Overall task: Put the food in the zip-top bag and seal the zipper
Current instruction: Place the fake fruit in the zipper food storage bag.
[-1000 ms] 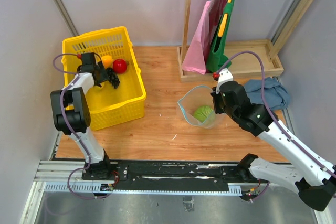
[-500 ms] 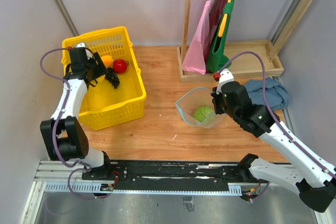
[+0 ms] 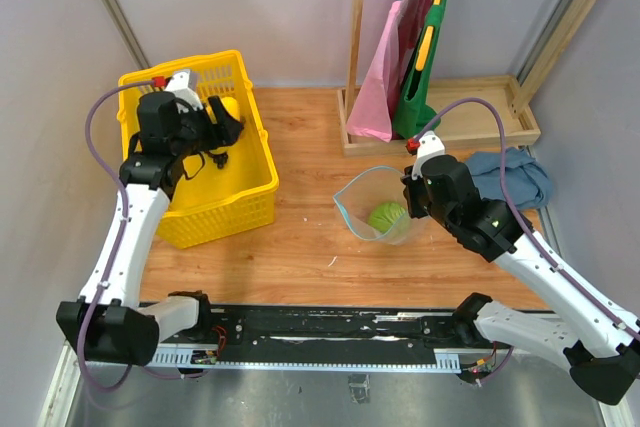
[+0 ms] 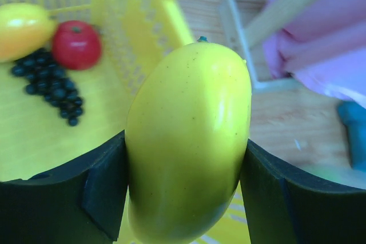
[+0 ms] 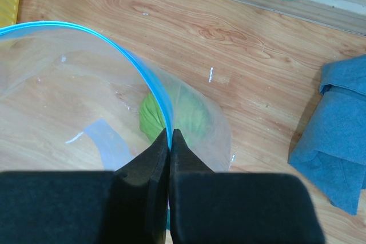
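Left end effector is up at the yellow basket, hanging over its inside, short of its right rim, with the fingers clamped on either side of a yellow piece (smooth, mango-shaped, filling most of the left wrist view). From above, that yellow piece sits just inside the basket's back right corner, clear of the floor.

Down in the basket lie an orange-yellow mango, a red one touching it, and the dark grape bunch trailing just below them. The basket's left wall runs close to the grey side panel. Its right wall faces a strip of bare wooden worktop reaching across to the bag.

Over on the right, the zip-top bag lies mid-worktop with its mouth held open in a wide loop. The right end effector has its jaws pressed together on the zipper, pinching the blue strip at the right side of the mouth and lifting that edge. Inside the bag, a pale green round one rests against the bottom, just past the pinch point.

Close to the right arm, a folded blue cloth lies near the worktop's right edge. Behind the bag stands a wooden tray rack with pink and green items hanging over it, near the bag's far rim.
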{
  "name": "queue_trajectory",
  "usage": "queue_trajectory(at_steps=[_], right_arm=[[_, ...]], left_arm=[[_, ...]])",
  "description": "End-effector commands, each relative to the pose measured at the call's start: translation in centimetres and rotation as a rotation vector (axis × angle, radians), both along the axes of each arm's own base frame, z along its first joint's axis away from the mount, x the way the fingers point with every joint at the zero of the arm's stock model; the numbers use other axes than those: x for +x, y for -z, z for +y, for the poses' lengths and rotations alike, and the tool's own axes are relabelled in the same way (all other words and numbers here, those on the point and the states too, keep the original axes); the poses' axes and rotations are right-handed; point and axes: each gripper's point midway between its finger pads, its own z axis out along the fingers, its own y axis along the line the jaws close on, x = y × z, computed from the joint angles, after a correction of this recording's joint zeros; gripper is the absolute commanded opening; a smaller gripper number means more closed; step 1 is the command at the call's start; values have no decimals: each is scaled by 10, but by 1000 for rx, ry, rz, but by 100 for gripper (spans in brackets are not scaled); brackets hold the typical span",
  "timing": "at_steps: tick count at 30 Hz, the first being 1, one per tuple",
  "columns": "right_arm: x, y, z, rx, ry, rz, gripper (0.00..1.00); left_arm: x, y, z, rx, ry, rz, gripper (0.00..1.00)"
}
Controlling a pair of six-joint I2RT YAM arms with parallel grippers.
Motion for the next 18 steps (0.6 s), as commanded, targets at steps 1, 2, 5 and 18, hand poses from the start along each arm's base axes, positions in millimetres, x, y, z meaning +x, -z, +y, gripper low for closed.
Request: queue_trajectory(at_steps=[1,2,5,18], right_arm=[[1,-3,3,24,-3,-5,1],[1,-3,3,25,-6,-6,0],[0,-5,6,36,-18,-8,1],[-4,-11,12,87,-39,-9,0]], left_arm=[[-28,-40,-58,-28,240,-119,5],[-35,-48,-72,-30,289,-149,5],[-59,-67,-114,-44,443,-243,3],[-139,-92,-243,-159,868,-535,0]])
